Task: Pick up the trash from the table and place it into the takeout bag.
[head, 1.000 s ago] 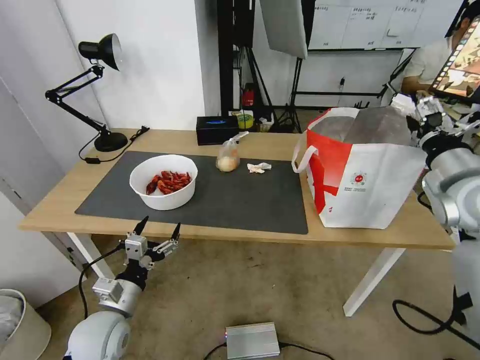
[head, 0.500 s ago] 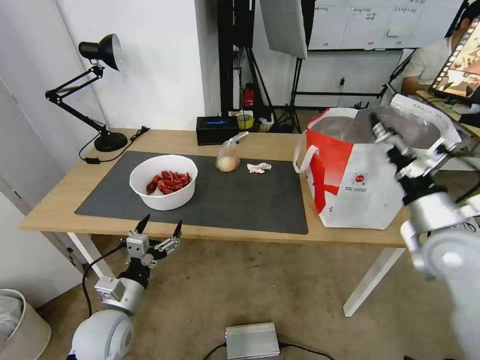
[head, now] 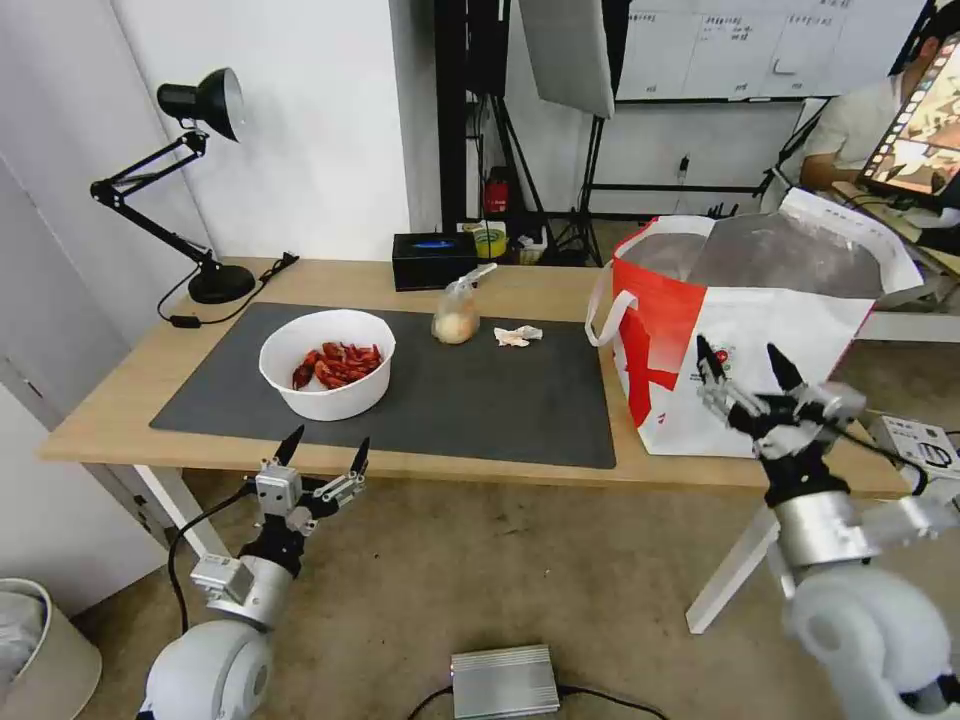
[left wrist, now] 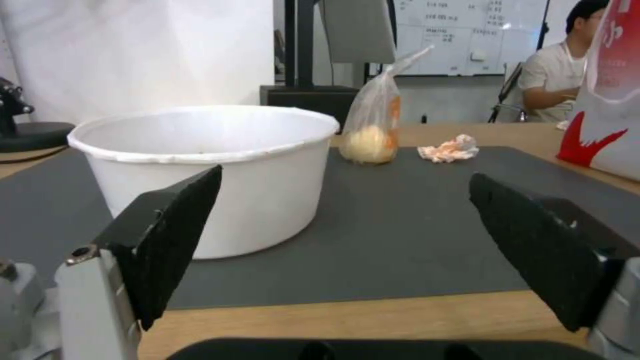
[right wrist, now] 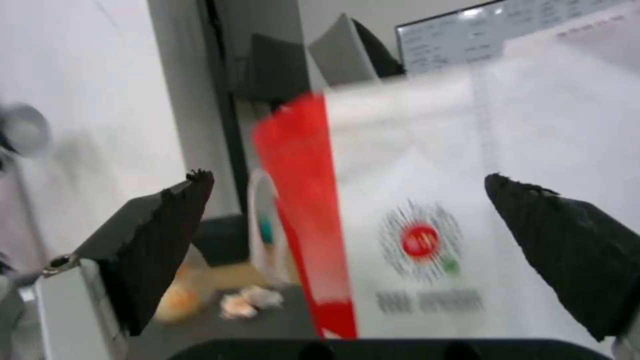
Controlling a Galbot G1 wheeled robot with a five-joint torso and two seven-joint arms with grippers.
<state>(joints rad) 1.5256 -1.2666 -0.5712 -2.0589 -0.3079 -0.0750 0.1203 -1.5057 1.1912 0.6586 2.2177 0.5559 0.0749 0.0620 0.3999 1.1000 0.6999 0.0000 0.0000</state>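
On the table (head: pixel 130 400) a white bowl of red crayfish shells (head: pixel 327 362) sits on the left of the dark grey mat (head: pixel 480 410). To the bowl's right stand a knotted clear bag (head: pixel 456 313) and a crumpled tissue (head: pixel 518 335). The red-and-white takeout bag (head: pixel 735 340) stands open at the table's right end. My left gripper (head: pixel 324 454) is open, at the front edge, facing the bowl (left wrist: pixel 207 165). My right gripper (head: pixel 742 368) is open, in front of the takeout bag (right wrist: pixel 413 230), with nothing between its fingers.
A black desk lamp (head: pixel 190 180) stands at the table's back left and a black box (head: pixel 433 259) at the back middle. A silver box (head: pixel 503 680) lies on the floor below. A bin (head: pixel 40 650) sits at the lower left.
My right arm has swung down from above the takeout bag's far right side to low in front of the bag. The left gripper has barely moved.
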